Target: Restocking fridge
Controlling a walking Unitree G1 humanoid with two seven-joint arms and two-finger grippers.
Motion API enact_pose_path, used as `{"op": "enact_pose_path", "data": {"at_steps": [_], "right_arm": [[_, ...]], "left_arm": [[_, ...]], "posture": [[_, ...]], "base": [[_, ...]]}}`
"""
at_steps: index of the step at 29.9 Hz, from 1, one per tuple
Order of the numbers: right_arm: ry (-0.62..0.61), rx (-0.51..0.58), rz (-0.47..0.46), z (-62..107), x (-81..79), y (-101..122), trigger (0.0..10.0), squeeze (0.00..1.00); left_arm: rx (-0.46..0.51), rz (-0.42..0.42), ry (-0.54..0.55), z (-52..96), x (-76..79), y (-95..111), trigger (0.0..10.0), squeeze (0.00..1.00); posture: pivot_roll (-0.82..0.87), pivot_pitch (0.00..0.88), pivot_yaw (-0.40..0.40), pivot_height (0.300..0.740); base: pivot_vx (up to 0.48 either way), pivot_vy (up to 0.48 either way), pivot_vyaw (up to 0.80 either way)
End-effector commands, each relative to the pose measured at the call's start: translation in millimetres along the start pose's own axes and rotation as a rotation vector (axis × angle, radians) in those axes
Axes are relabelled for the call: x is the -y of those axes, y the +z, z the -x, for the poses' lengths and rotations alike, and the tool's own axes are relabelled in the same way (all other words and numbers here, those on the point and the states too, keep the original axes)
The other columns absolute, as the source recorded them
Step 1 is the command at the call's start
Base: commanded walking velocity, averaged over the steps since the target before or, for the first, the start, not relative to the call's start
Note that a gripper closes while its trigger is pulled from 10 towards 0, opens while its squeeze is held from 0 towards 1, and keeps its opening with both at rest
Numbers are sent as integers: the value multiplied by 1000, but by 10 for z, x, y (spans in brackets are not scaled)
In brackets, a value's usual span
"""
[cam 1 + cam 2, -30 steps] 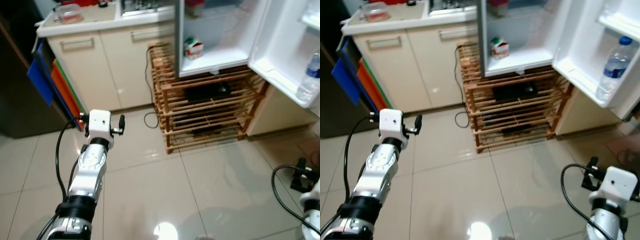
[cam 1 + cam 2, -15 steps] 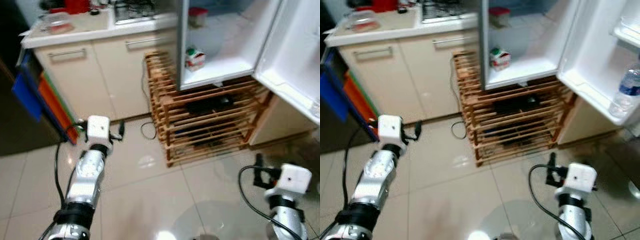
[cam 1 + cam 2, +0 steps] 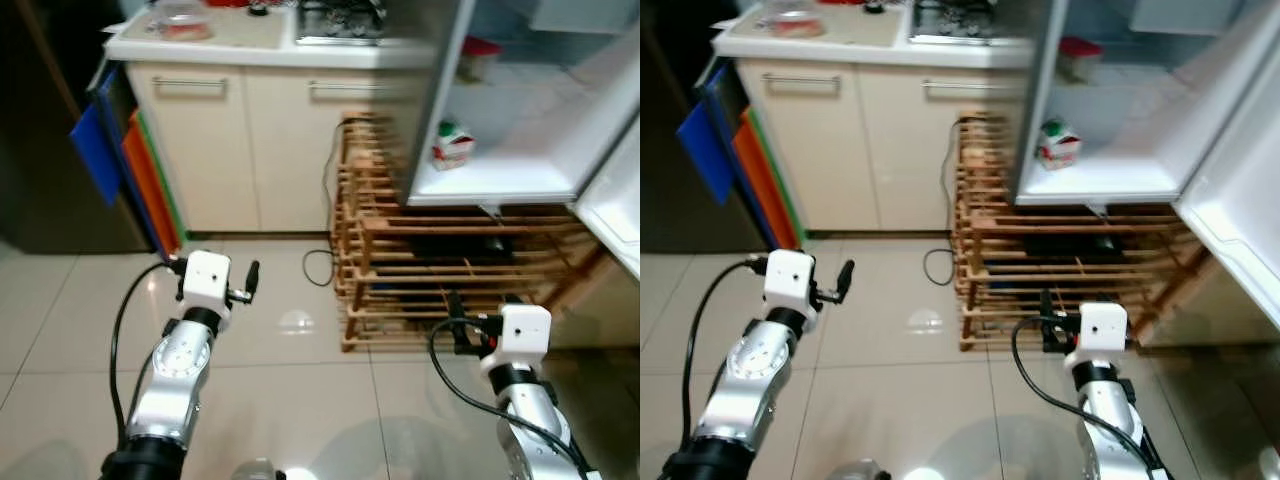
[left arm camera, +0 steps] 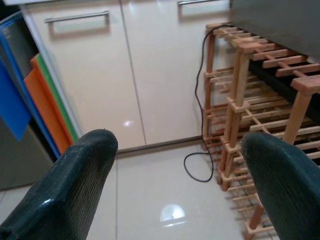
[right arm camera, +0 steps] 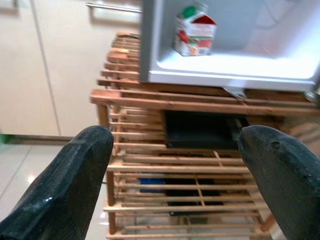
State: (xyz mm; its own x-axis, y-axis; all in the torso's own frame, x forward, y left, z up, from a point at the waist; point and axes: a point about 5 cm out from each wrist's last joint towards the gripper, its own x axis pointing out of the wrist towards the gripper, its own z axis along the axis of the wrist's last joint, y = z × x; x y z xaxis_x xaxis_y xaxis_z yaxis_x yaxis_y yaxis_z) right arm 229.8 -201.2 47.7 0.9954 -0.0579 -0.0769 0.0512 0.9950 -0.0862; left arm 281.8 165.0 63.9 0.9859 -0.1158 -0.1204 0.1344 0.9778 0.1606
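Note:
The open fridge [image 3: 500, 180] rests on a wooden slatted rack [image 3: 440, 270]. A milk carton [image 3: 453, 146] stands on its lowest shelf, and a red-lidded tub [image 3: 481, 54] sits on the shelf above. The carton [image 5: 195, 29] also faces my right wrist camera. My right gripper [image 5: 175, 200] is open and empty, held low in front of the rack, well short of the fridge. My left gripper [image 4: 175, 200] is open and empty too. It hovers over the floor tiles, pointing at the cabinet doors [image 4: 100, 75] and the rack's left end.
The fridge door [image 3: 615, 195] swings out at the right. A counter [image 3: 250, 40] carries a clear container [image 3: 180, 20] and a stove [image 3: 340, 15]. Blue, orange and green boards [image 3: 115, 165] lean beside the cabinet. A black cable [image 3: 322, 262] loops on the floor by the rack.
The whole picture has shifted, so the camera has turned and the fridge now sits further right. My right arm has come up from the lower right corner towards the rack.

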Motion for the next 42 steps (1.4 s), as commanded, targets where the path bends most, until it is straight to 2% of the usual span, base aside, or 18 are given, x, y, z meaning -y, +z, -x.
{"op": "enact_pose_path", "data": {"at_steps": [1, 4, 5, 8, 12, 14, 18, 24, 35, 42], "right_arm": [[-1, -21, 10, -13, 37, -34, 10000, 0], [-37, -8, -24, -111, 83, -17, 10000, 0], [-42, 11, -28, -154, 89, 34, 10000, 0], [-53, 50, -40, -203, 102, 133, 10000, 0], [-67, 69, -49, -218, 100, 200, 10000, 0], [-63, 75, -49, -212, 86, 218, 10000, 0], [-68, 55, -48, -153, 76, 159, 10000, 0], [-82, 26, -51, -99, 62, 89, 10000, 0], [-64, 17, -24, -114, 118, 82, 10000, 0], [-52, 3, 4, -80, 154, 41, 10000, 0]], "left_arm": [[29, 1, -1, -32, 27, 95, 10000, 0], [7, 99, 3, -75, 70, 58, 10000, 0], [-32, 184, 14, -78, 74, -23, 10000, 0], [-120, 333, 23, -52, 118, -191, 10000, 0], [-91, 266, -82, -54, 306, -126, 10000, 0], [-71, 242, -98, -62, 331, -80, 10000, 0], [-46, 223, -95, -86, 246, -29, 10000, 0], [-31, 164, -92, -53, 206, -19, 10000, 0], [-30, 173, -65, -71, 215, -19, 10000, 0], [-31, 171, -41, -71, 204, -34, 10000, 0]], "posture": [[178, 0, -40, 732], [147, 0, -33, 732], [116, 0, -22, 732], [87, 0, -16, 732], [62, 0, -1, 732], [58, 0, 5, 732], [60, 10, 12, 732], [84, 12, 28, 732], [78, 4, 2, 732], [58, 0, 6, 732]], "base": [[0, 0, 0], [0, 0, 0], [0, 0, 0], [0, 0, 0], [0, 0, 0], [0, 0, 0], [0, -321, 0], [0, -480, 0], [0, -480, 0], [0, 0, 0]]}}
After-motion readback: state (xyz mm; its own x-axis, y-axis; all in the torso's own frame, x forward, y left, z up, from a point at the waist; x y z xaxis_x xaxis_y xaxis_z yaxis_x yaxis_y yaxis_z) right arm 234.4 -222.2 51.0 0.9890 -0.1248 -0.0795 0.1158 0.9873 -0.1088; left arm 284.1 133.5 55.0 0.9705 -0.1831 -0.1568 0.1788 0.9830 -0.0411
